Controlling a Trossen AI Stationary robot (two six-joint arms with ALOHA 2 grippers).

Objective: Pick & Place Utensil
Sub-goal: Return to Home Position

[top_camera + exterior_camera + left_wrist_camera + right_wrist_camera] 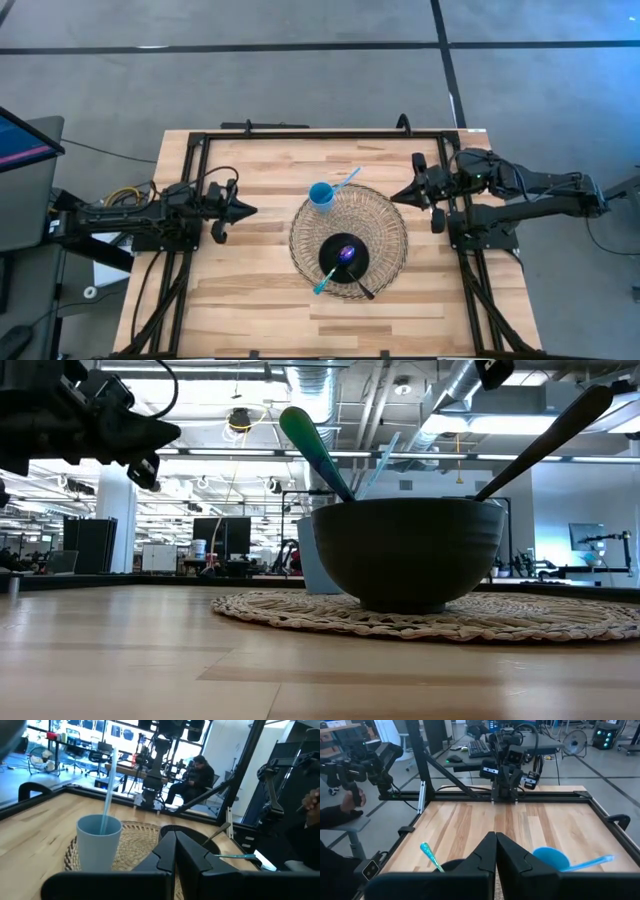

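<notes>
The left gripper (248, 211) hangs above the left side of the wooden table (250, 310), its two dark fingers pressed together into a point that faces right. It holds nothing. The right gripper (396, 196) hangs above the right side, its fingers likewise pressed together and empty, pointing left toward the other arm. Both tips are clear of the objects between them.

Between the two grippers a round woven mat (385, 225) lies on the table. On the far left part of the mat stands a light blue cup (321, 196), upright. A blue straw (347, 180) stands in the cup and leans out toward the far right. The cup is nearer to the left gripper's tip than anything else on the mat, but apart from it.

On the near part of the mat sits a dark bowl (405, 550). A teal spoon (324, 283) rests in it with its handle leaning out over the near left rim. A dark utensil (364, 290) leans out over the near right rim.

Beyond the table, the left wrist view shows a person seated (197, 775) in the room.
</notes>
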